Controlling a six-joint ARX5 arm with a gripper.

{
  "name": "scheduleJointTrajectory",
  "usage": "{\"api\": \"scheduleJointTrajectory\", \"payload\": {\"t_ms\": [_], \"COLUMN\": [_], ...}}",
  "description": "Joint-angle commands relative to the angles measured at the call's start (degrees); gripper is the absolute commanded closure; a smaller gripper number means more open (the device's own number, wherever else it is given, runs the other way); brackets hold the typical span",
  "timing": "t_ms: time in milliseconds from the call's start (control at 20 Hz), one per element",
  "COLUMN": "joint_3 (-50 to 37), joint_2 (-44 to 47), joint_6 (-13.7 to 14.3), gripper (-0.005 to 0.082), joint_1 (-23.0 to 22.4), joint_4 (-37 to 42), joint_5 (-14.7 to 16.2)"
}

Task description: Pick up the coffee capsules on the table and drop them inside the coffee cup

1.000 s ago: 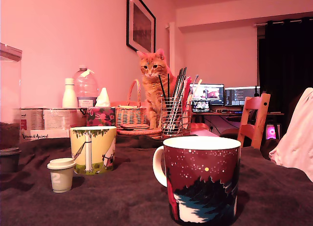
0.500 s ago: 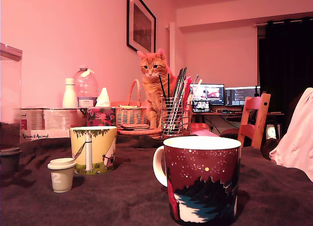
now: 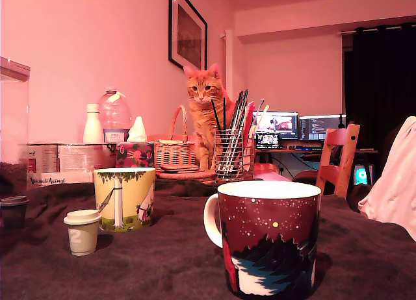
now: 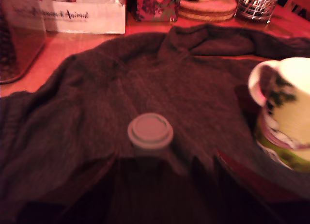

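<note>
Two capsules are in your scene and, as far as the pictures show, neither is in a cup yet, so I judge the task barely begun. You have the cream capsule standing upright on the dark blanket at the near left of the exterior view, just in front of the yellow-green mug and apart from it. The dark capsule stands at the far left edge of that view, also on the blanket. In the wrist view one capsule sits upright straight ahead of the camera; the red light makes its colour unclear, and a pale mug is off to one side.

You cannot see the gripper in the exterior view, but its dark fingers show faintly in the near part of the wrist view, and its jaws are partly open. The big red mug at the near right shows no capsule above its rim; its inside is hidden.

For writing, you can read an embossed "2" on the cream capsule, and script on the white box at the far left that ends in "Animal"; its first word is too blurred to read.
</note>
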Motion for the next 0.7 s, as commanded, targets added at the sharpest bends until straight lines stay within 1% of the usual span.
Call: {"api": "scheduleJointTrajectory", "payload": {"t_ms": [0,300,650], "joint_3": [0.92,4.74,8.63], "joint_2": [3.10,11.74,17.38], "joint_6": [0.26,0.26,0.26], "gripper": [0.0218,0.0220,0.0220], "joint_1": [-0.17,-0.17,-0.15], "joint_4": [2.29,5.57,5.81], "joint_5": [0.66,1.05,1.03]}}
